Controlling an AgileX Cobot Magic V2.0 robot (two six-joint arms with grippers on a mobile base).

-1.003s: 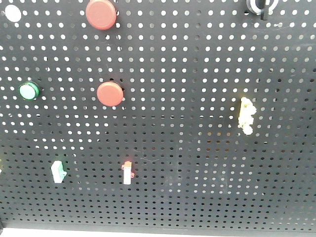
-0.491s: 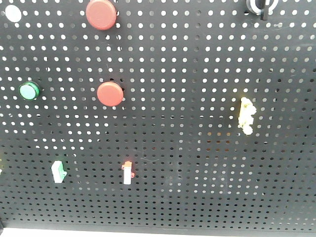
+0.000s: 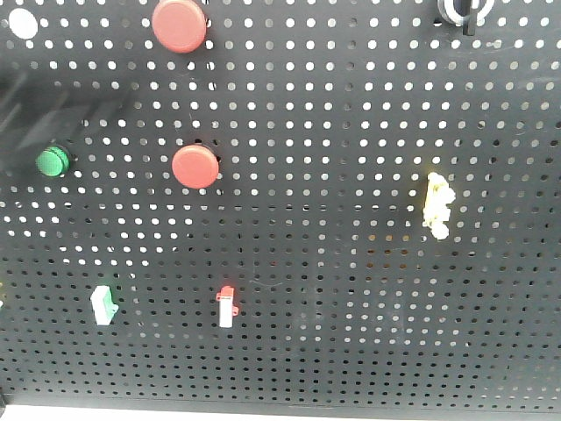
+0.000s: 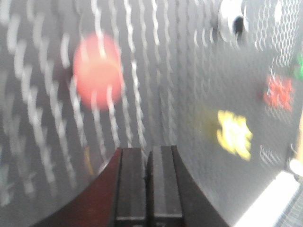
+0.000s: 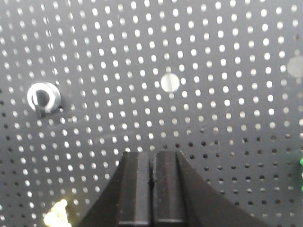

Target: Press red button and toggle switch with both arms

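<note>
My left fingers (image 4: 148,154) are pressed together, empty, and the blurred red button (image 4: 97,71) lies at their 11 o'clock, untouched. My right fingers (image 5: 152,158) are likewise closed and empty. I judge the toggle switch (image 5: 43,98), off at 10 o'clock, is theirs.

The front view's top edge cuts off the toggle switch (image 3: 462,10) and the upper red button (image 3: 180,24). A dark blur (image 3: 35,110) partly hides the green button (image 3: 53,161). The left wrist view is smeared, and its red button (image 4: 97,71) has no sharp outline.
</note>
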